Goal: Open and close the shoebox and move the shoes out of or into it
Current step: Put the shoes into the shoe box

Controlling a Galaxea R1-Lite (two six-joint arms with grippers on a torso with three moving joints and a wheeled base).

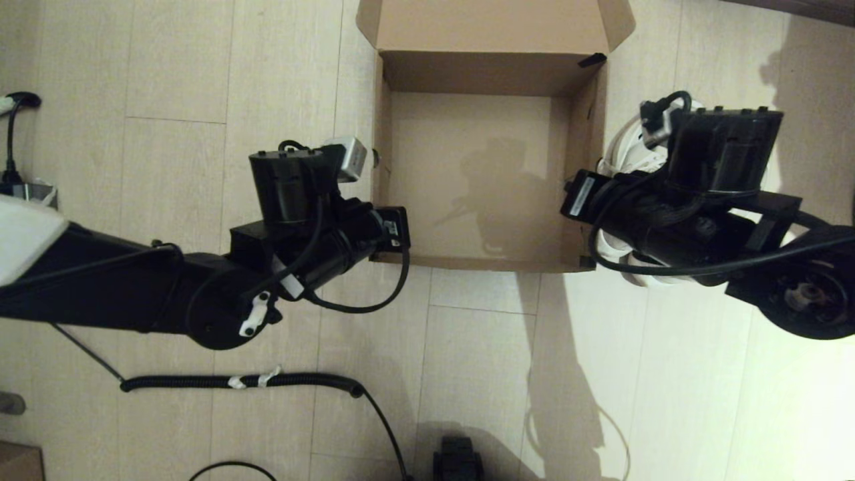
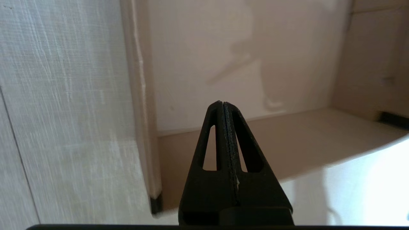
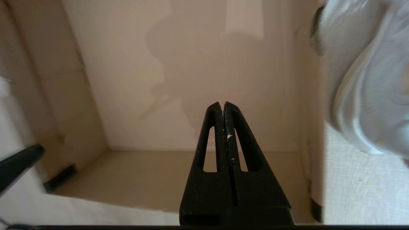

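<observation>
The shoebox [image 1: 491,180] is lying open on the floor [image 1: 200,100], lid folded back and nothing inside it — so opening looks done, while packing the shoes [image 1: 624,150] and closing are remaining, or they are already out and only closing is left. The box is sitting between the two tools. The left tool [image 2: 223,107] is hovering clenched and holding nothing at its near left corner; the right tool [image 3: 222,107] is also clenched and bare over the right wall, the shoes just outside it. No writing is legible anywhere.
</observation>
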